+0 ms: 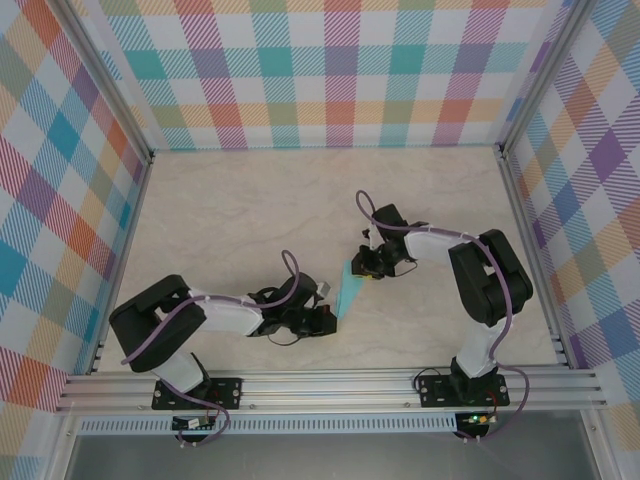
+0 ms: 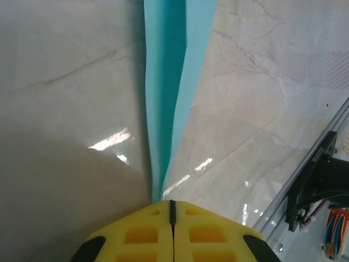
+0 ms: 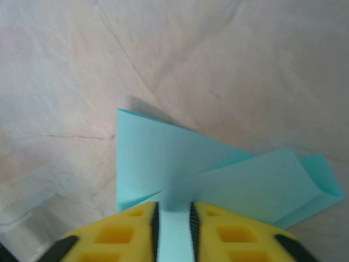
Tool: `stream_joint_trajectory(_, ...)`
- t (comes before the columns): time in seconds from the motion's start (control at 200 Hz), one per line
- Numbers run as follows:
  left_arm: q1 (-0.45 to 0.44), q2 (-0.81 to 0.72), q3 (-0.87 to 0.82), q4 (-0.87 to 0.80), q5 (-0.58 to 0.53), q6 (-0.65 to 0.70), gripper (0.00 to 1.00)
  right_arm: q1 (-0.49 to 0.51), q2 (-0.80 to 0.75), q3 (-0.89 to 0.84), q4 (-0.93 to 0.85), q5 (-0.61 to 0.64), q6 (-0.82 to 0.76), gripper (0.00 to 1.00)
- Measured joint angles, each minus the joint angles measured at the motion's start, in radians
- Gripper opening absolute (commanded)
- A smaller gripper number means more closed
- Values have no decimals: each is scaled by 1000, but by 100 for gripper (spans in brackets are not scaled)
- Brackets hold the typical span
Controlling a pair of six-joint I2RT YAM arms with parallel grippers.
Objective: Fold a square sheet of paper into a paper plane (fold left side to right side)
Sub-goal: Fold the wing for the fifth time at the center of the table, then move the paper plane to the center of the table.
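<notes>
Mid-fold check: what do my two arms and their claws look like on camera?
The left arm and right arm have bulky black joint housings joined by white links, and stand on black base plates. A purple cable loops along each. The left claw and right claw have yellow fingers with rectangular cut-outs and black edges.
</notes>
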Motion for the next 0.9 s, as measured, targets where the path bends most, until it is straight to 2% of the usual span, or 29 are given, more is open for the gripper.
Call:
stream_joint_trajectory(0.11,3,-133,3,-101,-53,33,15,-2,-17,73,-66,76,-24,46)
stream_joint_trajectory(0.2,3,-253,31,-208,-140,69,23,-2,-82,121,-117,135,-35,55)
stream_joint_trajectory(0.28,3,-335,74,-304,-262,101,32,-1,-161,142,-159,189,-34,62)
stream_joint_trajectory(0.395,5,-405,127,-433,-464,128,40,23,-252,144,-226,264,-13,77)
stream_joint_trajectory(0.475,10,-428,143,-494,-586,142,45,69,-281,116,-246,298,35,80)
stream_joint_trajectory(0.625,12,-432,149,-553,-733,154,50,152,-285,3,-249,311,131,78)
stream_joint_trajectory(0.9,16,-419,165,-583,-801,183,54,210,-211,-16,-254,310,232,42)
